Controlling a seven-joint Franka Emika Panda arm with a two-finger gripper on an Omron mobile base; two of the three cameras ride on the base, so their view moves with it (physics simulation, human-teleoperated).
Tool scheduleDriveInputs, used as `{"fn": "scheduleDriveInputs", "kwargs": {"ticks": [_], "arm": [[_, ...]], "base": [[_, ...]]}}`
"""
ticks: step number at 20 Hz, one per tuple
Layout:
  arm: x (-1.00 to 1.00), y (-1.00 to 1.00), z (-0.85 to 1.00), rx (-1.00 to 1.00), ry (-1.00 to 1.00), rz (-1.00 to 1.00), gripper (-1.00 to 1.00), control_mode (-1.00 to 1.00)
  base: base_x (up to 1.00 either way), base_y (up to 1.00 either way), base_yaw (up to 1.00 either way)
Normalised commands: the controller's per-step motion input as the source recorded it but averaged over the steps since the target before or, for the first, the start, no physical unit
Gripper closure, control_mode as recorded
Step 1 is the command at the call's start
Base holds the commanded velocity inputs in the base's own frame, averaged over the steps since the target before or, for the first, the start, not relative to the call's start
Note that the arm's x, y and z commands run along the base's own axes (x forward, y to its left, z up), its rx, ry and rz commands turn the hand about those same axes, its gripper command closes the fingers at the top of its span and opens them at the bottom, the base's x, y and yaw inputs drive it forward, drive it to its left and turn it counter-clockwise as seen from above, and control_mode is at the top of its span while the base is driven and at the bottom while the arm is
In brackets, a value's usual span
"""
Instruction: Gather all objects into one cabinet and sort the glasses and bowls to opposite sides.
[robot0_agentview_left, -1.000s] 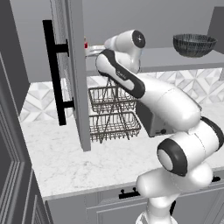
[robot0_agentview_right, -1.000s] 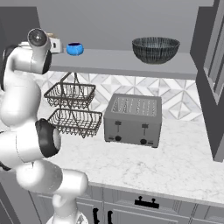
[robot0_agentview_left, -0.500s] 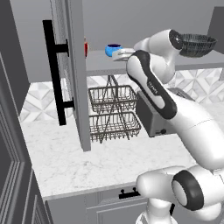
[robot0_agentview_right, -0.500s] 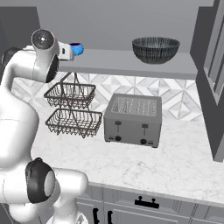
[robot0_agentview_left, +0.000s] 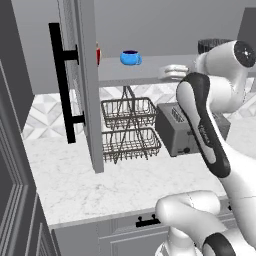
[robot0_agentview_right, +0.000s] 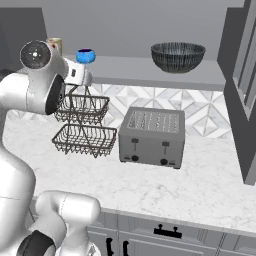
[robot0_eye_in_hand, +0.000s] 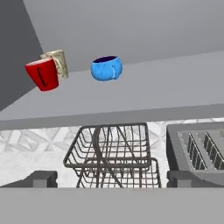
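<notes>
— Marble-veined surface (robot0_agentview_left: 75, 185) is spread under the open cabinet, and its flat grey shelf (robot0_agentview_right: 140, 70) is seen above. What has been altered in the last second?

— The arm has been drawn back from the shelf's left end, where it was reached in beside the cups. The hand (robot0_eye_in_hand: 112, 179) is now held in front of the shelf edge, fingers spread wide, with nothing pinched between them. The blue cup (robot0_eye_in_hand: 106, 68) has not been shifted.

— What is meant by that for the task?

— A placement is judged finished. The red mug (robot0_eye_in_hand: 42, 75) and the cream cup (robot0_eye_in_hand: 57, 62) are grouped touching at the left end, the blue cup is set near them, and the dark grey bowl (robot0_agentview_right: 178, 56) is left well apart at the right end. The sorting is judged to be well advanced.

— How are the things made?

— The blue cup is squat and rounded. The red mug is smooth and tapered; the cream cup is faintly patterned. The bowl is wide, with a ribbed, woven-looking wall. Below, thin dark wire baskets (robot0_eye_in_hand: 109, 148) and a boxy grey toaster (robot0_agentview_right: 151, 137) are stood on the surface.
</notes>
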Motion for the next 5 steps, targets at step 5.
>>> {"fn": "scheduleDriveInputs", "kwargs": {"ticks": [5], "arm": [[-1.0, -0.17, 0.16, -0.01, 0.12, -0.23, -1.0, -1.0]], "base": [[0.0, 0.0, 0.0]]}}
